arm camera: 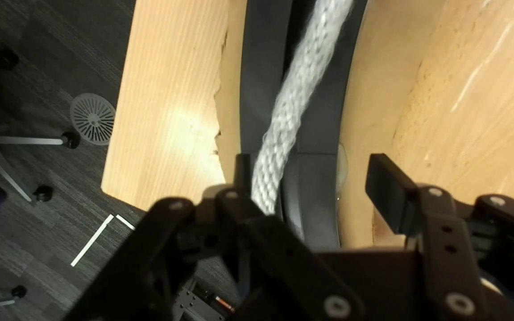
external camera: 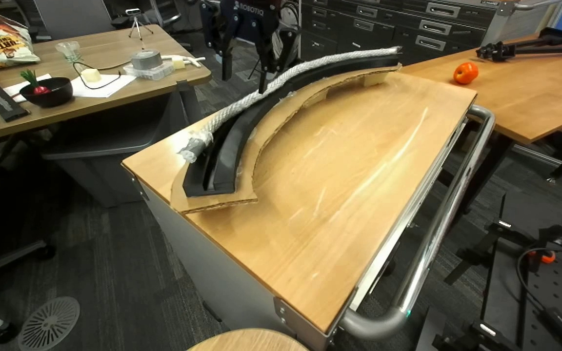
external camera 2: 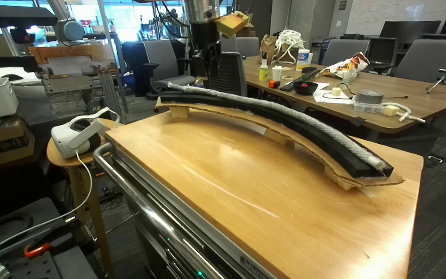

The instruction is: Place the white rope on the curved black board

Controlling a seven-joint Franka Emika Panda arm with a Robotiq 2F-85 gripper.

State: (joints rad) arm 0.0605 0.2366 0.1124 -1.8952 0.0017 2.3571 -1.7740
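The white rope (arm camera: pixel 290 105) lies along the curved black board (arm camera: pixel 319 129), slightly aslant, and looks light, soft and bendy, so the fingers (arm camera: pixel 388 194), wide apart and empty above it, might best pinch beside its near end.

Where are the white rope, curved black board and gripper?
White rope (external camera 2: pixel 273 105): in an exterior view, about mid-length.
Curved black board (arm camera: pixel 321 125): in the wrist view, its bare strip, picture-right of the rope.
Gripper (external camera: pixel 245 77): in an exterior view, midway between its fingertips.
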